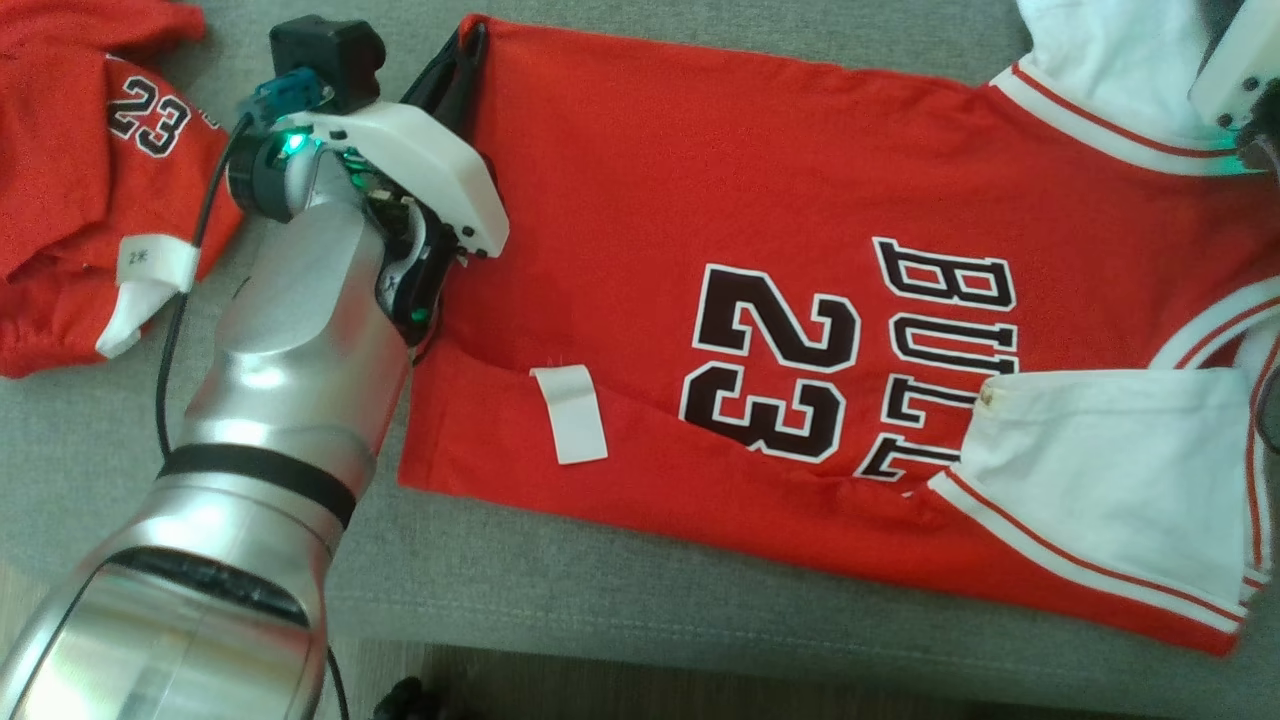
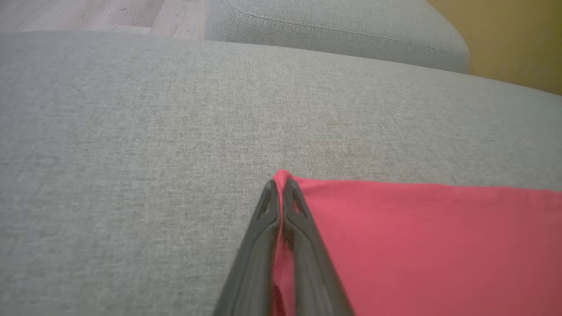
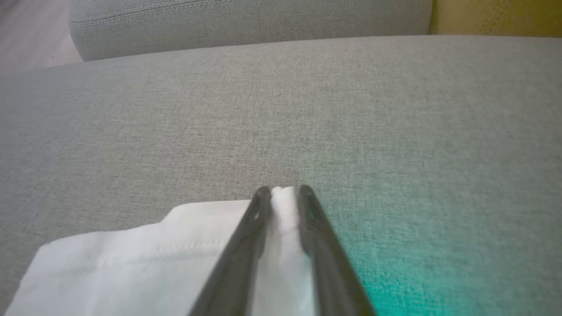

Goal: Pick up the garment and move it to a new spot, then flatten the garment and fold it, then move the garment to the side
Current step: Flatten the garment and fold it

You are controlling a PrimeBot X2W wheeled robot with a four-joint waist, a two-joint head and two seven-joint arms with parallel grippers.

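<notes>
At the fingertips: secure 2 corners

Left gripper (image 2: 280, 191) is clamped on a hem corner of the red jersey (image 1: 700, 170), cloth spreading to its right. Right gripper (image 3: 283, 193) straddles the white sleeve (image 3: 131, 254); whether it pinches yet, I cannot tell. Best confirm both grips, then pull apart evenly over the cushion (image 2: 131, 131).

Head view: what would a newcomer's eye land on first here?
The bright red jersey with a black 23, spread across the grey couch. Next, the left gripper pinching its red corner at the left, and the right gripper straddling a white sleeve edge at the right.
</notes>
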